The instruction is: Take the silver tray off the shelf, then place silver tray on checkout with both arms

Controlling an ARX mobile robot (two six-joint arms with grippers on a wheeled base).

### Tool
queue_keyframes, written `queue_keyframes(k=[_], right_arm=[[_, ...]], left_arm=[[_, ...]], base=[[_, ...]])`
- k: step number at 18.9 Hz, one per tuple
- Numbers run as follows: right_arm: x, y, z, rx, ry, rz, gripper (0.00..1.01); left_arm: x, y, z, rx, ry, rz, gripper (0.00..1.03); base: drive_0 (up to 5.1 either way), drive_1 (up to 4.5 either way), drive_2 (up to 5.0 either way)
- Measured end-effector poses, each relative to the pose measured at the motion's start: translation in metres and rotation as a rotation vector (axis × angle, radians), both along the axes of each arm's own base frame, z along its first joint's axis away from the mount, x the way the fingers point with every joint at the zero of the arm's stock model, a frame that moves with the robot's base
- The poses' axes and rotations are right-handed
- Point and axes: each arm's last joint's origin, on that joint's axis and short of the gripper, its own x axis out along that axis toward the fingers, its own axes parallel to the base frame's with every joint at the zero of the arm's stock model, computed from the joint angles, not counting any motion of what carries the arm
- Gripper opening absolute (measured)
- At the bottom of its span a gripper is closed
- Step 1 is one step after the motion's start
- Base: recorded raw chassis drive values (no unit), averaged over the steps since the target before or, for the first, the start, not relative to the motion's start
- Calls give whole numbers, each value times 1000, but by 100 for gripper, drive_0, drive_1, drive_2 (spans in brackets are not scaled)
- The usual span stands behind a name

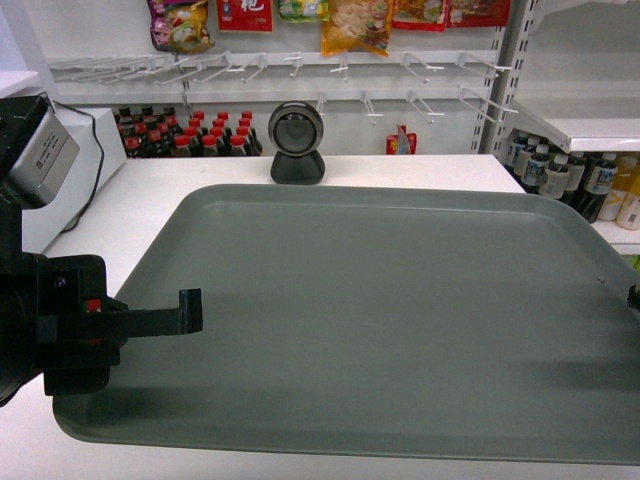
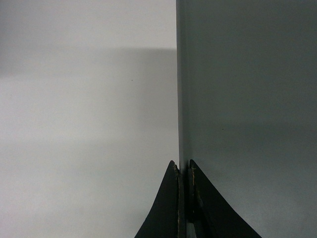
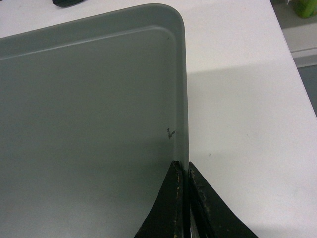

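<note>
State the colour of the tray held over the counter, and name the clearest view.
Matte grey-green and plain: the silver tray shows best in the head view.

The silver tray pinched in my jaws looks matt grey-green and smooth, with one small scratch; the checkout beneath is plain matt white; my fingers look like scuffed black plastic.

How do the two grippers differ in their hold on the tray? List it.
The left gripper clamps the silver tray on its left rim, with bare rim beyond; the right gripper clamps the right rim, near a rounded corner and a small dark mark. The head view shows the left gripper fully, the right only at the frame edge. Both are shut on the rim, above the checkout.
</note>
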Motion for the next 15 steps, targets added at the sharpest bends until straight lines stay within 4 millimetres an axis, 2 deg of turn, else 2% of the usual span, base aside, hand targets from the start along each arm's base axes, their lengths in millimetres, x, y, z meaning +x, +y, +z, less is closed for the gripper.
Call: queue_keyframes(k=[7, 8, 9, 12, 15], right_arm=[[0, 0, 1, 1, -5, 4, 3], [2, 0, 0, 13, -65, 60, 3], [11, 3, -1, 9, -124, 121, 3], [55, 10, -4, -39, -195, 142, 3], [65, 14, -5, -53, -202, 141, 3]], left_arm=[[-1, 1, -1, 11, 15, 16, 3], [0, -4, -2, 54, 28, 69, 3], [10, -7, -5, 81, 10, 134, 3], [60, -8, -10, 72, -56, 145, 3], [70, -6, -12, 75, -60, 146, 3]], base=[[0, 0, 0], [0, 0, 0], [0, 0, 0], [0, 0, 0], [0, 0, 0]])
